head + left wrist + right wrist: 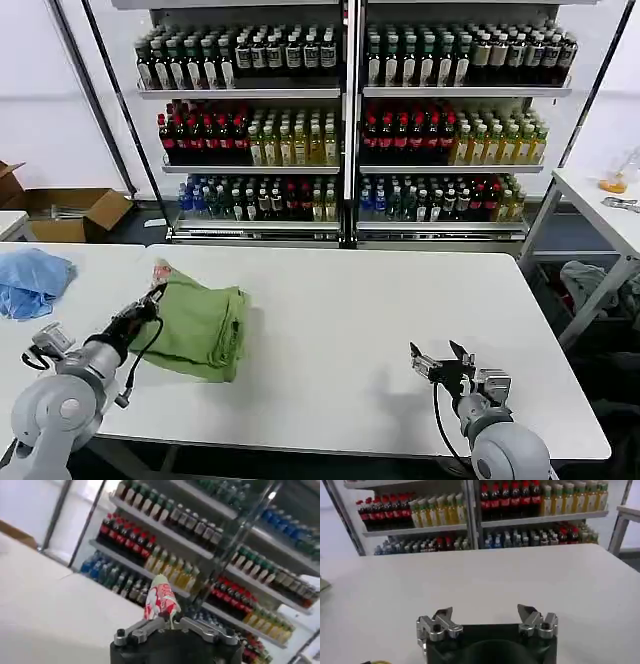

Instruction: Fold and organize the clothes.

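Nearest to the head camera, the right gripper (443, 362) is seen low over the white table (380, 330), close to the near edge and toward the right end; its two fingers (442, 616) are spread wide, nothing is between them, and it waits well apart from the work.

At the left end of the table the left gripper (150, 298) is at work. Its fingers are pressed together on a corner of the light green shirt (200, 325), and this corner, which carries the red-and-white graphic (160, 600), is held up above the jaws in the left wrist view. From that pinch the rest of the shirt lies outward as a thick, already folded bundle on the table, near the left end and between the near and far edges.

The fabric is judged to be soft, light and limp: it will probably sag and follow the gripper instead of keeping a shape, and a single pinched layer may slide off the layers below. A hold at a corner or along a folded edge, as is taken now, seems the most suitable, and a slow movement is advised so that the bundle is not opened.

A light blue cloth (32, 280) lies further left, on a separate surface.
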`<state>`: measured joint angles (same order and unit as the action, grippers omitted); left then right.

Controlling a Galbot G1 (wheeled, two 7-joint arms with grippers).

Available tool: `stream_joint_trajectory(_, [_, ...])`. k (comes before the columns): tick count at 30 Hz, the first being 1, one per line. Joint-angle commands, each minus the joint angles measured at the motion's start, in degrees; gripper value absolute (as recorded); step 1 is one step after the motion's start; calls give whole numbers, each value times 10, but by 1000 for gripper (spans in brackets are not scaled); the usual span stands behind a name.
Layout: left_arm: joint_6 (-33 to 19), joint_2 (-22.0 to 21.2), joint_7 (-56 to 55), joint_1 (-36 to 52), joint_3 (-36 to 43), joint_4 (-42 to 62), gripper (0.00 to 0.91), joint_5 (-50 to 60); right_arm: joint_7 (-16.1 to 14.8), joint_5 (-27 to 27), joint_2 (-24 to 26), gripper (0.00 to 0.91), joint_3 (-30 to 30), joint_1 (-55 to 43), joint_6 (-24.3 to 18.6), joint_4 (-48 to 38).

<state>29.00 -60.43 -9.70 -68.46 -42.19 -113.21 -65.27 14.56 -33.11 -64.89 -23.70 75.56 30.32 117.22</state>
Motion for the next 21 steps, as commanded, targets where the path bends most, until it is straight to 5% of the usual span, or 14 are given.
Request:
stream_joint_trajectory(1, [13, -3, -21, 19, 82, -76, 30, -31, 0, -1, 1, 907, 1, -3, 0, 1])
stream_joint_trajectory(11, [12, -108, -56, 52, 252, -75, 30, -23, 0, 5, -5, 907, 0, 2, -1, -3])
stream_joint_trajectory(21, [0, -205, -74, 126, 342, 85, 30, 44, -1, 4, 3, 907, -17, 12, -2, -1])
